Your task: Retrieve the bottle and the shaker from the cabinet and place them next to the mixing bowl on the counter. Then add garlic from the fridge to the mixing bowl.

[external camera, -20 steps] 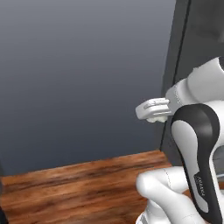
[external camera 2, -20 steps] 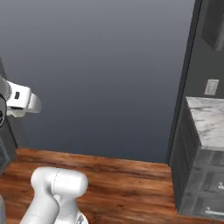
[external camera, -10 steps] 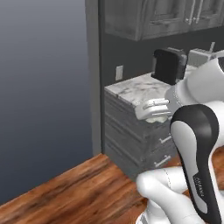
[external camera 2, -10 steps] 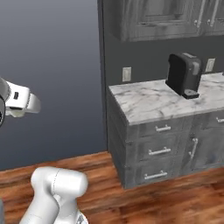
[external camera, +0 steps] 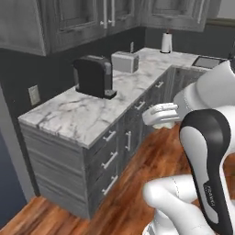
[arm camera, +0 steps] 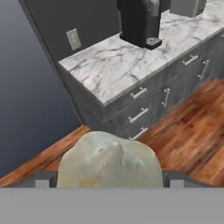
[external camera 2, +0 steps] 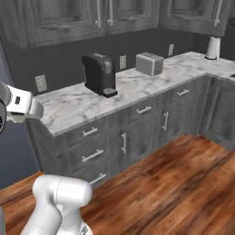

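Hand view: my tool (arm camera: 108, 181) is clamped on the garlic (arm camera: 109, 162), which sits between its tips above the wood floor (arm camera: 192, 118).

Left base view: marble bench (external camera: 96, 112) carrying a coffee machine (external camera: 94, 75) and toaster (external camera: 125, 62); no mixing bowl in sight, so I judge I should carry the garlic level while searching.

Right base view: same bench (external camera 2: 82, 103); drive slowly.

Worktop (external camera: 87, 117): near end bare, open to approach. Obstacles: coffee machine (external camera: 94, 75) mid-run, toaster (external camera: 125, 62) behind it, wall cabinets (external camera: 69, 18) overhead.
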